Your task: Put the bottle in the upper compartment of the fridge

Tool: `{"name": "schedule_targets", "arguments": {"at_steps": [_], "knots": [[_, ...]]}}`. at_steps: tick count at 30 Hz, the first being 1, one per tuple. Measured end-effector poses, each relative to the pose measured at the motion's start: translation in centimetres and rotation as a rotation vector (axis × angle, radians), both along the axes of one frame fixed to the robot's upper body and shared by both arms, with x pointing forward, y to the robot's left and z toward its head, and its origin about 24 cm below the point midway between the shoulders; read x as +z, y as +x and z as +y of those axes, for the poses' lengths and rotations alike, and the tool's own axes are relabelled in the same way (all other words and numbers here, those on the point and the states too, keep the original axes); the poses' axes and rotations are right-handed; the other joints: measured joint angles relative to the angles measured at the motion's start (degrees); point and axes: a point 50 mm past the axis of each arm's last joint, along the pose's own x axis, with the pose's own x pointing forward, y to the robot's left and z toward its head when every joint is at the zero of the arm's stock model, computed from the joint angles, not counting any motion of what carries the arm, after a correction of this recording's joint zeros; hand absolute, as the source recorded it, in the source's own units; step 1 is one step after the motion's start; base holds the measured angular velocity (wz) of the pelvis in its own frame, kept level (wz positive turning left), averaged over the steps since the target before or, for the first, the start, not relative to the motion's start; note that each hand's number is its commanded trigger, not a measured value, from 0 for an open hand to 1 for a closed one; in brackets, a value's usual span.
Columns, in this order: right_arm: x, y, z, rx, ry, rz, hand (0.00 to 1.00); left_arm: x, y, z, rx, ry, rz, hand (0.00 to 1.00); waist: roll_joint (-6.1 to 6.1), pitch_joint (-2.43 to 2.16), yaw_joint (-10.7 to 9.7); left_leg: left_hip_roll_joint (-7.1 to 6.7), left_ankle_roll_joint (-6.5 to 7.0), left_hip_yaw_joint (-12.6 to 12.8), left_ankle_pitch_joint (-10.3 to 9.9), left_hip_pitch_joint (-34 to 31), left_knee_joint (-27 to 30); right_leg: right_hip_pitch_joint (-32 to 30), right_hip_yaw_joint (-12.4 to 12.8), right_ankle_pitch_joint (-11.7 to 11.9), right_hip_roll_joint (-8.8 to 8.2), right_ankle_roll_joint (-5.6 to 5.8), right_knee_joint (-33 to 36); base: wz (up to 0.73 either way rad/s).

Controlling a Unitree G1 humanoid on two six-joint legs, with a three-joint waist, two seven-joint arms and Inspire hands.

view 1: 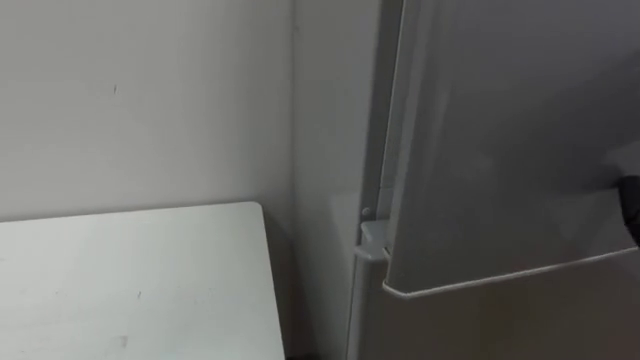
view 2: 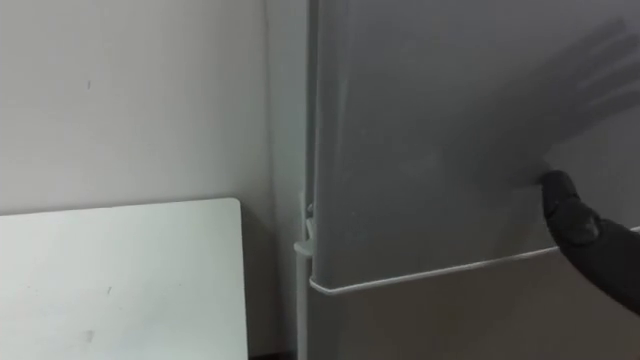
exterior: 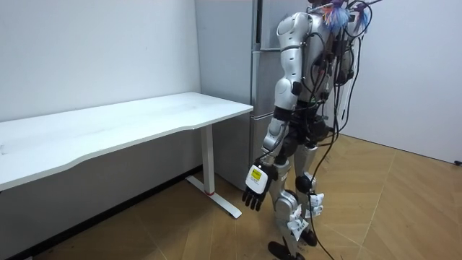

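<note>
Grey and smooth, the upper fridge door (view 2: pixel 430 150) takes up the centre and right of the eye views. It is a plain, matte panel with a pale lip along its bottom edge. That edge slopes up to the right and stands a little forward of the lower door (view 2: pixel 450 320) beneath it. A small pale hinge piece (view 2: pixel 305 238) sits at the door's left corner, beside the narrow side of the cabinet.

The right hand (view 2: pixel 580 230) comes in dark from the lower right of the frame, one straight finger laid out with its tip touching the door; it clasps nothing. A soft shadow fans across the panel above it.

At lower left lies the corner of a white table (view 1: pixel 130 280), set against a pale wall (view 1: pixel 130 100) and just beside the fridge.

In the room view the robot stands upright on a wooden floor (exterior: pixel 390 202), close up to the fridge. Its left hand (exterior: pixel 254 189) hangs low by its thigh, fingers loose, empty.

Where the bottle is cannot be told from these views.
</note>
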Motion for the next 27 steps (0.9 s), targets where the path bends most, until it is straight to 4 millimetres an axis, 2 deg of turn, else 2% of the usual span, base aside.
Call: {"name": "schedule_targets", "arguments": {"at_steps": [4, 7, 21, 27], "knots": [[0.1, 0.6, 1.0, 0.037, -0.096, 0.034, 0.00, 0.0, 0.4, 0.3, -0.012, -0.027, -0.012, 0.00, -0.63, 0.01, 1.2, 0.04, 0.00, -0.4, 0.0, -0.1, 0.0, 0.1, 0.0, 0.1, 0.02, -0.07, -0.1, 0.00], [0.2, 0.9, 1.5, 0.066, -0.126, 0.054, 0.00, 0.2, 0.4, 0.8, -0.018, -0.023, -0.011, 0.00, -1.02, -0.24, 1.6, -0.01, -0.01, -1.3, 0.0, -0.2, 0.0, 0.1, -0.4, 0.1, 0.05, -0.10, -0.4, 0.08], [0.4, 1.3, 1.8, 0.052, -0.177, 0.078, 0.00, 0.2, 0.7, 1.0, -0.069, -0.032, 0.019, 0.00, -0.72, -0.18, 1.7, 0.01, 0.01, -2.0, 0.0, -0.4, 0.1, 0.9, -0.5, 0.7, 0.12, -0.11, -1.0, 0.00], [0.6, 1.7, 1.9, 0.035, -0.226, 0.088, 0.00, 0.2, 0.7, 1.3, -0.105, -0.039, 0.038, 0.00, -0.88, -0.27, 2.1, -0.05, -0.01, -3.8, 0.1, -0.4, 0.3, 1.1, -0.7, 1.0, 0.10, -0.35, -0.9, 0.01]]}}
